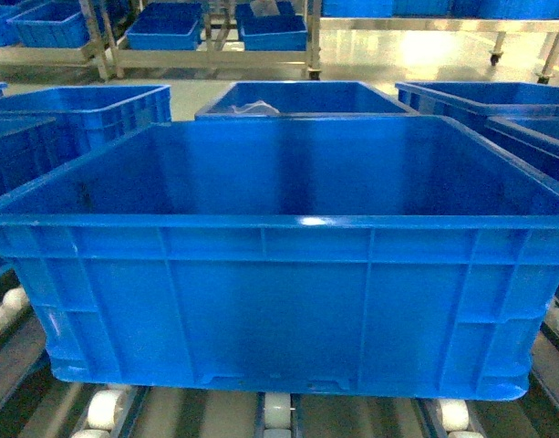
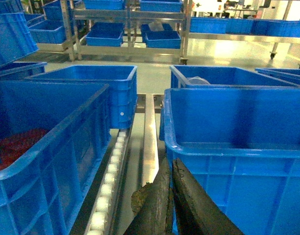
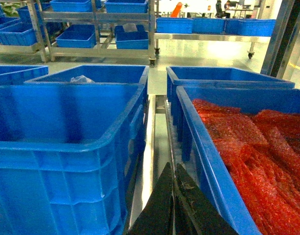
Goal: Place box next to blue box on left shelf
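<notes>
Dark left fingers (image 2: 172, 196), seemingly closed, flank the box (image 2: 238, 142).

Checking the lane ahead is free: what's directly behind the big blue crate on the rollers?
Behind the box stands another blue crate holding something pale, like crumpled plastic. Its lower walls and the rollers beneath are hidden by the box.
</notes>
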### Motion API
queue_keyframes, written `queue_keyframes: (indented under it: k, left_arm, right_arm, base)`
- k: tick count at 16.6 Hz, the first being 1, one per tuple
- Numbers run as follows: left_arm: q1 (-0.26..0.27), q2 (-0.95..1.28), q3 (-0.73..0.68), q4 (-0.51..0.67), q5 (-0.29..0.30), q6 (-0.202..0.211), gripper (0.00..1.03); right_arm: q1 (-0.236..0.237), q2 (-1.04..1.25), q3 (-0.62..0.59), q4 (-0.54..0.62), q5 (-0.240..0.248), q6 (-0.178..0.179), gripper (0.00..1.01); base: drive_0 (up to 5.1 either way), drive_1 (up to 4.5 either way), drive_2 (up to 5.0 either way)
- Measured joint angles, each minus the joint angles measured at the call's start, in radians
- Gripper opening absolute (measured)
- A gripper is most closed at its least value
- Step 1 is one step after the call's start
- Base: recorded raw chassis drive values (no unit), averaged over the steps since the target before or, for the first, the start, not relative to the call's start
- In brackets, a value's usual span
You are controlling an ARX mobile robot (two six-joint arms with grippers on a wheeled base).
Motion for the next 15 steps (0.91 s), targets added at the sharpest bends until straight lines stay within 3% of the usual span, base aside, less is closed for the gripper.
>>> queue_keyframes:
  k: [6, 10, 11, 12, 15]
  left_arm:
    - [0.000, -0.064, 0.000, -0.062, 0.000, 0.000, 0.02]
    - [0.000, -0.142, 0.000, -0.141, 0.000, 0.000, 0.02]
    - [0.000, -0.155, 0.000, -0.152, 0.000, 0.000, 0.02]
    - [0.000, -0.312, 0.000, -0.328, -0.002, 0.000, 0.02]
    - [0.000, -0.313, 0.000, -0.325, -0.001, 0.001, 0.02]
  right_arm:
    - [0.000, -0.062, 0.000, -0.060, 0.000, 0.000, 0.02]
    - [0.000, -0.137, 0.000, -0.137, 0.000, 0.000, 0.02]
    - [0.000, -0.181, 0.000, -0.200, 0.000, 0.000, 0.02]
    - [0.000, -0.307, 0.005, -0.296, 0.000, 0.000, 0.02]
    - [0.000, -0.306, 0.000, -0.319, 0.000, 0.000, 0.02]
  base:
    - [0.0, 0.00, 0.0]
    - [0.0, 0.00, 0.0]
    - [0.0, 0.00, 0.0]
    - [0.0, 0.00, 0.0]
    - [0.0, 0.00, 0.0]
